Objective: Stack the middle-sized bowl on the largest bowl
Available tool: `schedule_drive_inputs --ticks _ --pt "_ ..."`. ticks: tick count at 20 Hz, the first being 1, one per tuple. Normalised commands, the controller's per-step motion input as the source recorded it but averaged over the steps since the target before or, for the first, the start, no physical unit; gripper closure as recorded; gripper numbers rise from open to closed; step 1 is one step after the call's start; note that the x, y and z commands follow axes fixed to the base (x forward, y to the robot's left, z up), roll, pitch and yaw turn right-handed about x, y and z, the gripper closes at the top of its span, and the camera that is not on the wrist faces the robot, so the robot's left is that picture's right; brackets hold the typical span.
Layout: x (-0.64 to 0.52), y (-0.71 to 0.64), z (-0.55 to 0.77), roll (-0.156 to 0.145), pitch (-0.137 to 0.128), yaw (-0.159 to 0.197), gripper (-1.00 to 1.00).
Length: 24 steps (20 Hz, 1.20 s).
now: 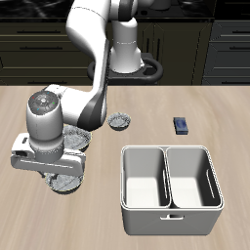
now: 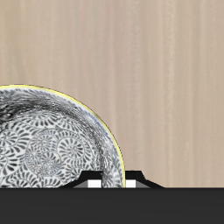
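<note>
Claw (image 1: 61, 174) low over a mottled bowl (image 1: 64, 182) near the table's front edge (image 1: 88, 234)

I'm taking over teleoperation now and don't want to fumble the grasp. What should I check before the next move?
1. Gripper straddles the mottled bowl at its rim: ok.
2. Jaws closed on that rim: cannot tell.
3. That bowl is the middle-sized one: cannot tell.
4. Second wide bowl unobstructed: cannot tell, the arm hides part of it.
5. Small bowl and white bin stand apart from both: ok.

A grey-white mottled swirl pattern is shown inside the middle-sized bowl (image 2: 48, 140), edged by a yellowish rim. The table (image 1: 98, 210) is rendered in pale wood grain. The two-compartment bin (image 1: 172, 186) is coloured white.
</note>
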Motion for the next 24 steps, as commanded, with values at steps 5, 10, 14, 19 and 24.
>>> schedule_drive_inputs --ticks 5,10,14,19,24 --pt "-0.01 0.12 0.13 0.015 -0.015 -0.009 1.00" --pt "-0.08 0.16 0.27 0.007 -0.040 -0.002 1.00" --pt "-0.13 0.13 0.33 0.010 -0.040 0.016 1.00" --pt "-0.25 0.08 0.54 0.020 -0.073 -0.008 1.00" --pt "-0.26 0.01 0.42 0.015 -0.053 -0.018 1.00"
